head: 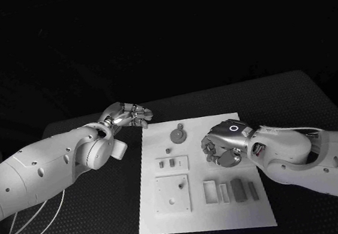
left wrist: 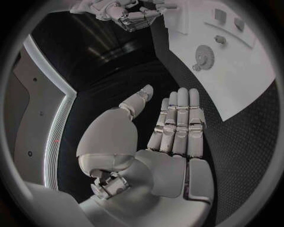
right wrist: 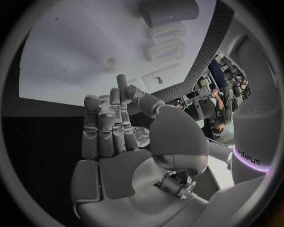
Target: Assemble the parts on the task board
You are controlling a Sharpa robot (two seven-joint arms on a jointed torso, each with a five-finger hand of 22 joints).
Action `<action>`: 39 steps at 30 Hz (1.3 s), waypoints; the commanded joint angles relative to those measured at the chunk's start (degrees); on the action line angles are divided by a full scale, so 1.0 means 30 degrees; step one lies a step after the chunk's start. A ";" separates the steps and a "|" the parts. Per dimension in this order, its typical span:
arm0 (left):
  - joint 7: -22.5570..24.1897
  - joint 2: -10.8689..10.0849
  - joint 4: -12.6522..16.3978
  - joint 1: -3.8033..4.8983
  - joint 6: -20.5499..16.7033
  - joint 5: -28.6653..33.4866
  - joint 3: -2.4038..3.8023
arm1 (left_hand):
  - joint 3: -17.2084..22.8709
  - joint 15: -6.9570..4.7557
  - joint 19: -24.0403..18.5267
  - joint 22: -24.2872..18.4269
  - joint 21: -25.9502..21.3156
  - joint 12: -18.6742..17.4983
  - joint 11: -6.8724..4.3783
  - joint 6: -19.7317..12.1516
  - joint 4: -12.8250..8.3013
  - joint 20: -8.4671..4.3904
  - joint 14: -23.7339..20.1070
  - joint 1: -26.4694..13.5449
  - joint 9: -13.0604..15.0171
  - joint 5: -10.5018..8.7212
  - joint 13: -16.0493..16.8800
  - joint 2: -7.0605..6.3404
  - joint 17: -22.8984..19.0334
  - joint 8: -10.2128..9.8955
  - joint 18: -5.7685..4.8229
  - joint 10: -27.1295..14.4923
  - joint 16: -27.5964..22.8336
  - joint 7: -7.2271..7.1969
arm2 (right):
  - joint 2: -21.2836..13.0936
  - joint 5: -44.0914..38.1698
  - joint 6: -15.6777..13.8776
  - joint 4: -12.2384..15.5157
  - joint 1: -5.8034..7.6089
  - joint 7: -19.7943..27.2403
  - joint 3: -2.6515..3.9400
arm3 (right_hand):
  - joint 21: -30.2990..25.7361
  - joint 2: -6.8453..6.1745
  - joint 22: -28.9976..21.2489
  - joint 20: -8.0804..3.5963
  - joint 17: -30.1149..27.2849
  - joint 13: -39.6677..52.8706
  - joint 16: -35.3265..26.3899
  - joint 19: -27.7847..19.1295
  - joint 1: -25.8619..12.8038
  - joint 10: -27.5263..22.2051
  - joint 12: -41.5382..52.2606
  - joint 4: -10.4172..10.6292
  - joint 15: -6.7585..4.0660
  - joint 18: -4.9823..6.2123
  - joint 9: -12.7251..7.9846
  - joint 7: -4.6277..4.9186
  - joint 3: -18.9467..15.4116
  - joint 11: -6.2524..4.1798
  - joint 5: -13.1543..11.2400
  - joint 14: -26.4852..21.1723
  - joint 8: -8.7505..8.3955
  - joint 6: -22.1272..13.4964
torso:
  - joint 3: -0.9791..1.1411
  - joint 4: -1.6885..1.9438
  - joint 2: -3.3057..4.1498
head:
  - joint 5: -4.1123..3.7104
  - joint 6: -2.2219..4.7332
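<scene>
Head view: task board under right robot hand; gear beside it.

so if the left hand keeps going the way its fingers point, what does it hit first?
Probably the task board. In the left wrist view the left hand is open, fingers extended toward the board's near edge, with bare table between. The gear lies further along. Height is unclear, so it might pass above.
</scene>
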 commanded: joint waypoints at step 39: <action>0.0283 0.0275 -0.0067 0.0026 0.0068 0.0102 0.0018 | -0.0117 -0.0015 0.0134 -0.0011 -0.0088 -0.0082 -0.0021 -0.0044 0.0025 -0.0057 0.0193 0.0045 -0.0042 0.0001 -0.0032 0.0125 0.0123 0.0145 0.0225 0.0116 -0.0176 -0.0005 | 0.4667 0.0735 0.0248 -0.0598 -0.1296 0.1561 -0.0701 | 0.0078 0.0662 0.0289 -0.0071 0.0043 0.0183 -0.0111 0.0191 0.0675 0.0038 -0.0073 -0.0049 -0.0123 0.0886 0.0412 0.0004 0.0175 -0.0083 0.0080 0.0055 -0.0005 0.0068 | -0.0022 0.0002 0.0013 | 0.0815 -0.0191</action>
